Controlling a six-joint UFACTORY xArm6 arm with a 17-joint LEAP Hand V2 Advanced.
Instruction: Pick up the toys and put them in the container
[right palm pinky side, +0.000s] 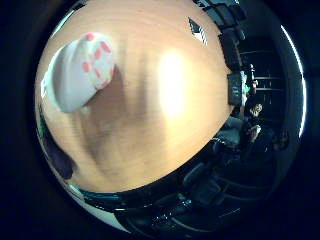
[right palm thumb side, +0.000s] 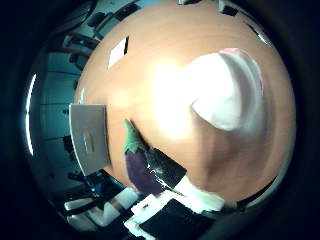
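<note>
Toy eggplant (right palm thumb side: 136, 167) (purple, green cap) lies on the wooden tabletop (right palm thumb side: 170, 60), just beside a dark part of the hand (right palm thumb side: 172, 192) that reaches in from the view's edge. A white toy with pink spots (right palm pinky side: 82, 70) rests on the same tabletop, close under the palm. Whether the fingers are spread or curled I cannot tell.

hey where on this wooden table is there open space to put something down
The widest bare stretch of the round wooden table lies on the side of the white toy with pink spots away from the purple eggplant toy with a green stem. It is tighter near the eggplant, where the grey rectangular container and the hand crowd the table's edge.
</note>
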